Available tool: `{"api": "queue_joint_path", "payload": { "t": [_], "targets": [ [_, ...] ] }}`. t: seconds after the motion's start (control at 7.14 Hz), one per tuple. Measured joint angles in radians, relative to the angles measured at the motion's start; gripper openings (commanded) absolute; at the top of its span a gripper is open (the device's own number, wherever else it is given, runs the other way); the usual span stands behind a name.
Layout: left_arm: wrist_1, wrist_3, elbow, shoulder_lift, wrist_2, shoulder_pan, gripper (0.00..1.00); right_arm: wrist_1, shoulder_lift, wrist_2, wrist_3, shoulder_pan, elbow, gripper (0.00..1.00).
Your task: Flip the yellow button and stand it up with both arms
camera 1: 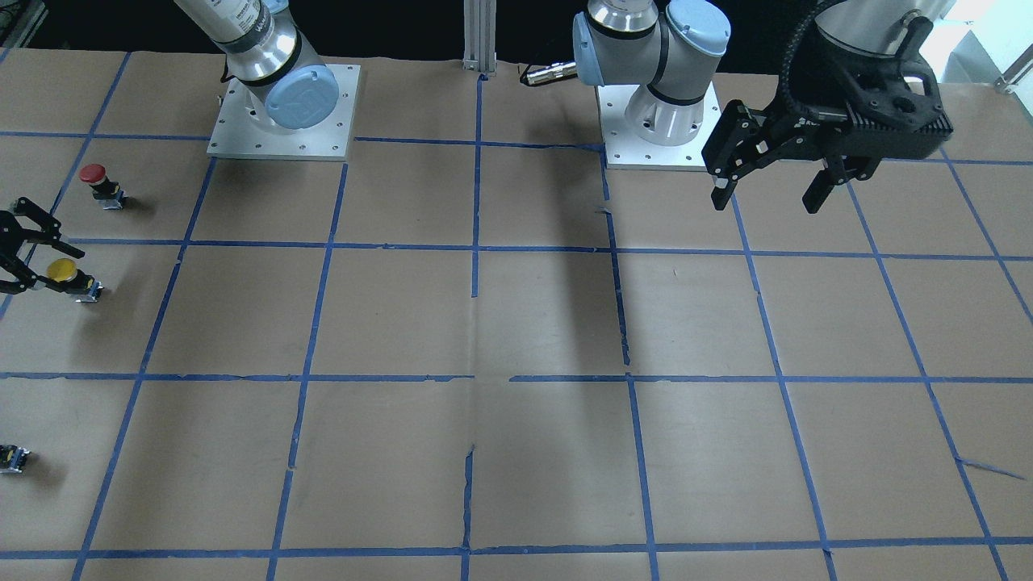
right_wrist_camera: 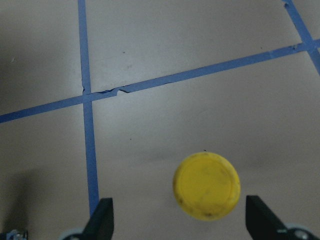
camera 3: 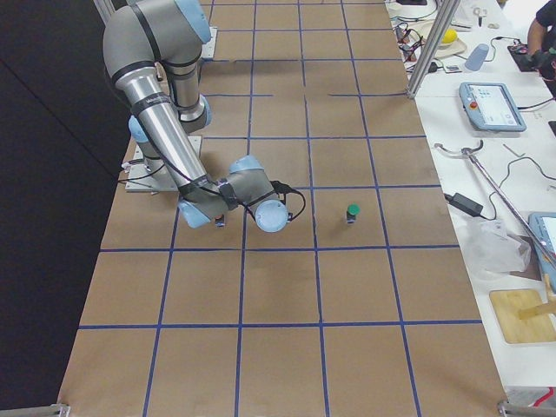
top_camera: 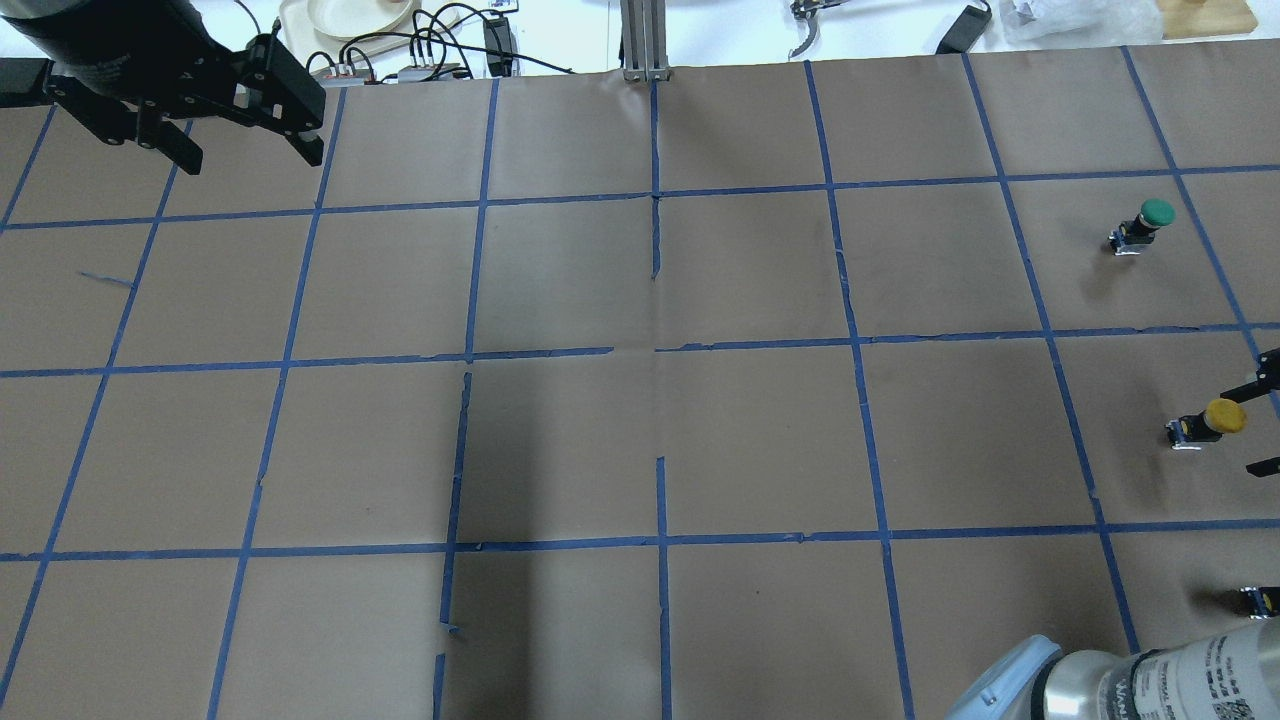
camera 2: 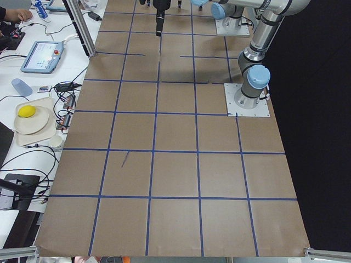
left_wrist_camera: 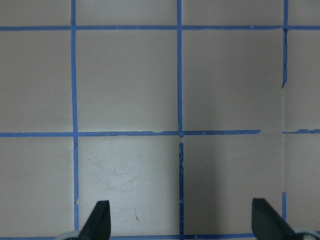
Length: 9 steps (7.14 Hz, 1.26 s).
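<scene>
1. The yellow button point(right_wrist_camera: 206, 186) sits on the brown paper point(right_wrist_camera: 200, 75) between the spread fingers of the right pincer point(right_wrist_camera: 181, 220), just ahead of the tips and touching neither; its round cap faces the wrist camera
2. It looks light and rigid, probably hard plastic; the smooth domed cap would likely slip, so the boxy black-and-grey body point(camera 1: 85, 287) behind the cap offers flatter faces to pinch
3. Small and top-heavy, it may topple easily when stood
4. No writing shows on the cap; dark lettering on the right arm's tube point(top_camera: 1180, 685) is too small to read
5. The left pincer point(camera 1: 768, 198) hangs spread and empty, well apart from the right pincer
</scene>
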<state>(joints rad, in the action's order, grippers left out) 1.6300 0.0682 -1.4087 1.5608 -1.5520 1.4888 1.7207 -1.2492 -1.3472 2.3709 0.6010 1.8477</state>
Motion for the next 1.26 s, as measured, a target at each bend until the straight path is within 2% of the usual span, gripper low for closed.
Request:
{"api": "queue_joint_path", "payload": {
  "t": [0.28,0.56,0.98,1.26],
  "targets": [
    [0.028,-0.002,0.001,0.008,-0.024,-0.002,1.00,-0.009,-0.074,-0.046,-0.143,0.068,-0.044,1.00],
    [0.032,0.001,-0.010,-0.003,-0.033,-0.003,1.00,-0.039,-0.201,-0.076,-0.347,0.165,-0.057,0.99],
    [0.033,0.000,-0.021,-0.005,-0.028,-0.003,1.00,-0.085,-0.383,-0.093,-0.828,0.416,-0.064,0.99],
    [0.064,0.003,-0.011,-0.016,-0.026,0.002,1.00,-0.124,-0.413,-0.087,-1.180,0.597,-0.118,1.00]
  ]
}}
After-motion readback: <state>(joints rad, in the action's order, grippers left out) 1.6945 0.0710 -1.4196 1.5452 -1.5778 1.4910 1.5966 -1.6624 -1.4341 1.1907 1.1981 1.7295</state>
